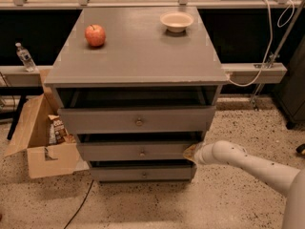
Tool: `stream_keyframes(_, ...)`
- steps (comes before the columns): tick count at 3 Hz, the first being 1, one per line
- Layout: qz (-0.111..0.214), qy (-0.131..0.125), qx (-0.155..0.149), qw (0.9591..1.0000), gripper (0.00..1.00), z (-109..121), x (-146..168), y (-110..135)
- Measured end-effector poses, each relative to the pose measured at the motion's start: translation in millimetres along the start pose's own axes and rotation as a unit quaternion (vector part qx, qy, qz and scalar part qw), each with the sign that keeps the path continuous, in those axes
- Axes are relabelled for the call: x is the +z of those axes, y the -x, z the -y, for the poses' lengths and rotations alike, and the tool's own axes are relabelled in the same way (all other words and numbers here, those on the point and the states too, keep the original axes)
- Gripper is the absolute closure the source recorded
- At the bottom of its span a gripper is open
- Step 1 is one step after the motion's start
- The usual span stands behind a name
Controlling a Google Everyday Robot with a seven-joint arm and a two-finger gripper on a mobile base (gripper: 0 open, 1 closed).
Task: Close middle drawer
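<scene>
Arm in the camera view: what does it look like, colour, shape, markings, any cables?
The arm is a smooth, cream-white rounded tube with small dark specks and no cable showing along it. It narrows to the tan-tipped gripper, at the right end of the wide grey wooden middle drawer.
</scene>
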State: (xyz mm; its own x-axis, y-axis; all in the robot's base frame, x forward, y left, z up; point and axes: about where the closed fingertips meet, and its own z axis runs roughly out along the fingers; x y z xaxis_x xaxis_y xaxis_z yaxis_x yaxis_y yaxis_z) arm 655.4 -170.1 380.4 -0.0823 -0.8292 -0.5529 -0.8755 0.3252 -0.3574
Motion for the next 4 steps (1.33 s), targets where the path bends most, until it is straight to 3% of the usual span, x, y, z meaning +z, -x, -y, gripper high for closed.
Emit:
stream_keyframes(2, 0.021, 0.007, 0.007, 0.9997, 1.0, 8, 1, -4)
stream_keyframes(3, 0.037, 0.018, 0.008, 0.9991, 1.0, -10, -17, -12)
stream_keyframes(4, 0.071, 0.036, 0.015, 0.9967, 1.0, -48, -61, -29)
